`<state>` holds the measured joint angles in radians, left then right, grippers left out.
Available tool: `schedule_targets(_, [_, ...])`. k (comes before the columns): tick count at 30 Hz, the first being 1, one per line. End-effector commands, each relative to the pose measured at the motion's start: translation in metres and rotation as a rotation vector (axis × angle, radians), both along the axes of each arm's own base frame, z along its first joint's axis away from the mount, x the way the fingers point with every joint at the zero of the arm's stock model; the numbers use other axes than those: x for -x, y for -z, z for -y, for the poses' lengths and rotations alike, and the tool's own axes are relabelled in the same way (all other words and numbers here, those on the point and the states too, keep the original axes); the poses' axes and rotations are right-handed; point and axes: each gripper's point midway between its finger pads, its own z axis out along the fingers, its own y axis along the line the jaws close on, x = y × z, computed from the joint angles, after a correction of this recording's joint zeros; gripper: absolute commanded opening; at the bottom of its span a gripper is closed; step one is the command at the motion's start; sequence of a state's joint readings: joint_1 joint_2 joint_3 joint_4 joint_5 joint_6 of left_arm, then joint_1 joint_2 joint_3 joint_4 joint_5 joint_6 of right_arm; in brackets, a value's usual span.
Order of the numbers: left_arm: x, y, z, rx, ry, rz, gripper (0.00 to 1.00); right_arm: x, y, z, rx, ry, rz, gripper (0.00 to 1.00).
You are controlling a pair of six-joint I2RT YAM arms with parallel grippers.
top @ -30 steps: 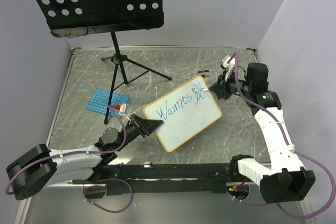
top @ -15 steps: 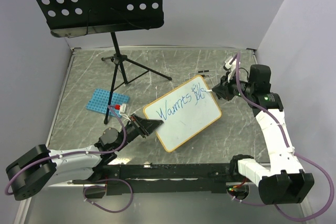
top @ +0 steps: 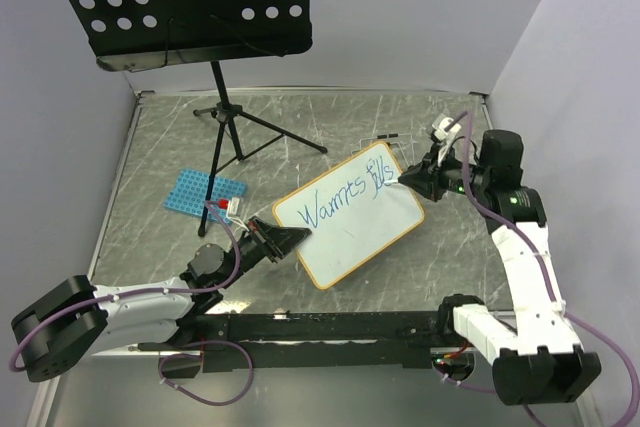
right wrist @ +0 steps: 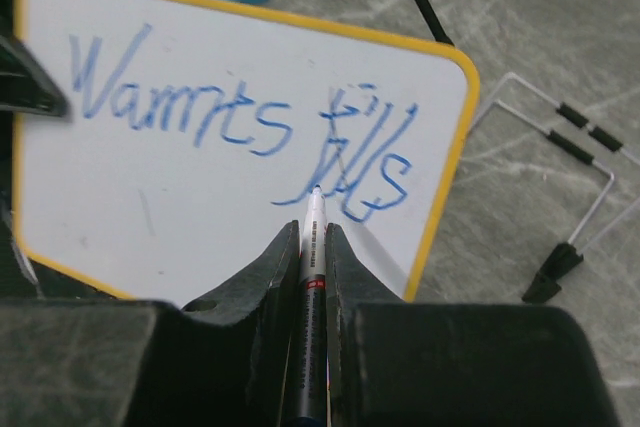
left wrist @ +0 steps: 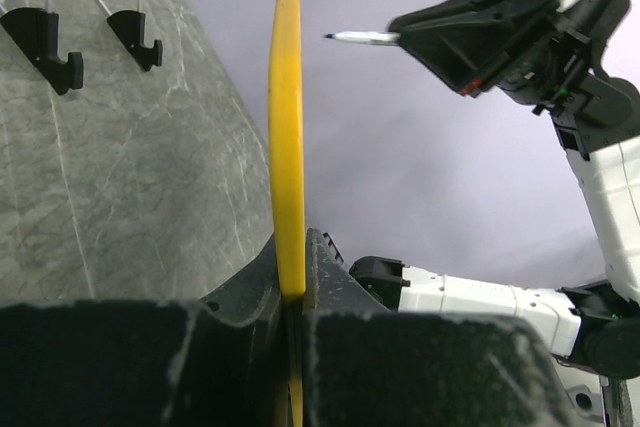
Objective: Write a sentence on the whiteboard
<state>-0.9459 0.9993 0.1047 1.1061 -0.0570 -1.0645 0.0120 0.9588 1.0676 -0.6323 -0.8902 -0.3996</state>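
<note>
Whiteboard, smooth white, rounded yellow frame, left jaws clamping its edge, right jaws gripping marker

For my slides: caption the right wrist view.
Right gripper poises a marker over the blue sentence on the whiteboard.

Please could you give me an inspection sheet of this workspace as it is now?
Surface: grey marbled tabletop.
Job's things: small white board with orange frame, blue handwriting "Warmts fills" on it.
Clutter: blue perforated rack; thin wire stand with black feet.
Hands: left hand shut on the board's edge; right hand shut on a white marker pen, tip off the board.
Cables: purple cables, loose loops, none on the board.
Surroundings: black perforated music stand on tripod; pale walls.
</note>
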Motion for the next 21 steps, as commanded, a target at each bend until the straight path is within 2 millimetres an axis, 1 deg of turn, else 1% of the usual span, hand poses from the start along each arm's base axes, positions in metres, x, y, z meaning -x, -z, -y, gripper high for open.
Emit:
schedule_targets(1, [0.008, -0.059, -0.008, 0.197, 0.013, 0.111, 0.01, 0.030, -0.061, -0.016, -0.096, -0.110, 0.145, 0.00])
schedule_targets(2, [0.008, -0.059, -0.008, 0.194, 0.014, 0.111, 0.01, 0.037, -0.065, -0.021, -0.118, -0.145, 0.147, 0.00])
schedule_targets(5, [0.007, -0.061, -0.006, 0.192, 0.015, 0.116, 0.01, 0.052, -0.068, -0.027, -0.145, -0.212, 0.155, 0.00])
schedule_targets(9, [0.006, -0.068, -0.003, 0.196, 0.020, 0.126, 0.01, 0.062, -0.062, -0.033, -0.162, -0.270, 0.149, 0.00])
schedule_targets(13, [0.003, -0.072, -0.002, 0.197, 0.011, 0.129, 0.01, 0.069, -0.055, -0.041, -0.155, -0.317, 0.133, 0.00])
schedule_targets(18, [0.000, -0.078, 0.000, 0.207, 0.004, 0.132, 0.01, 0.073, -0.046, -0.050, -0.114, -0.365, 0.143, 0.00])
schedule_targets(21, [-0.002, -0.078, 0.002, 0.209, 0.004, 0.129, 0.01, 0.077, -0.040, -0.054, -0.095, -0.397, 0.152, 0.00])
